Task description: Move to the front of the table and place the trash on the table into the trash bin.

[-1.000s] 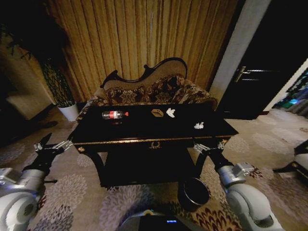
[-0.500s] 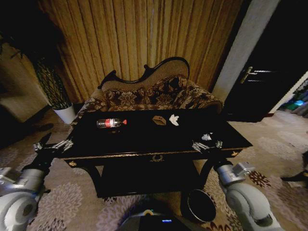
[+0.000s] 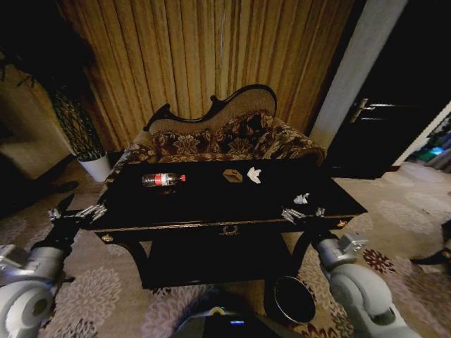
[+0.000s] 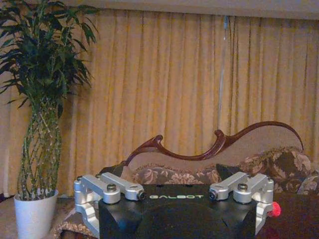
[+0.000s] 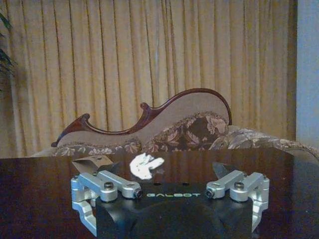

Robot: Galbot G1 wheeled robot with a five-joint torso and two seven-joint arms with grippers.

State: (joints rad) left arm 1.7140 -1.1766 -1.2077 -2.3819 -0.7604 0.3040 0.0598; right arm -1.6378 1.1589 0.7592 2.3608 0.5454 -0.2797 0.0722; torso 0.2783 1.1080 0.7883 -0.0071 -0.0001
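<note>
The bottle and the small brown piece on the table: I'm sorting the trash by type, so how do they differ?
The bottle is clear with a red label and cap, lying on its side; the small brown piece is opaque, boxy and shorter. The bottle lies toward the robot's left; the brown piece sits near the middle, beside a white scrap. Both rest on the black table, untouched.

Home parlour: sofa (image 3: 225, 137), curtains (image 3: 211, 56)

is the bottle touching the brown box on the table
Apart. The head view shows bare black tabletop between the bottle and the brown box.
</note>
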